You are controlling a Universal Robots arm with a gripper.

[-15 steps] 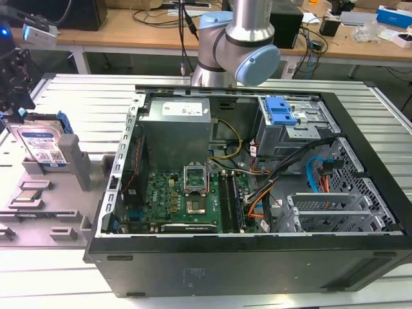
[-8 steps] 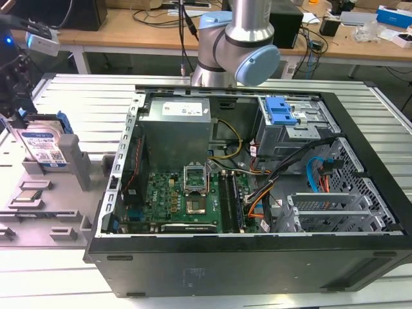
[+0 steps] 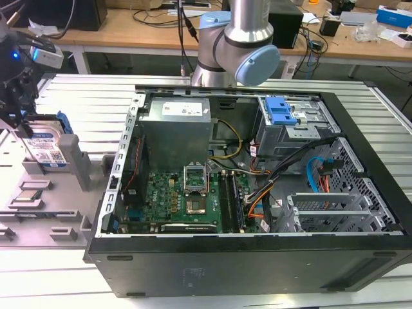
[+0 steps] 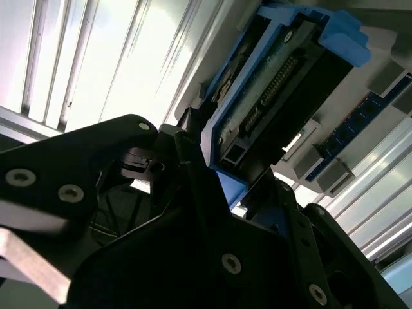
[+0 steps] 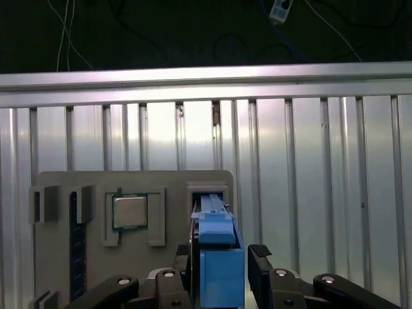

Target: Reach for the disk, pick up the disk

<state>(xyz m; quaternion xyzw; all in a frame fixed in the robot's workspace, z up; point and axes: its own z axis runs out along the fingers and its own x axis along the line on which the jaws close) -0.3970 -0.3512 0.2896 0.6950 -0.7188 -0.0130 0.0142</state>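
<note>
Tool [image 5: 221,256] open, fingers [image 5: 259,259] straddling upright disk [image 5: 215,222]; small gap shows. Grey fixture [image 5: 64,187] below.

Lower part of the disk [image 3: 46,145] behind the grey holder [image 3: 76,162]

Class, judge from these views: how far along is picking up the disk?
The reach looks done: the gripper sits astride the disk. In hand: the grasp, though whether it has closed cannot be told. Left: the lift, since the disk stands upright in its grey holder.
</note>
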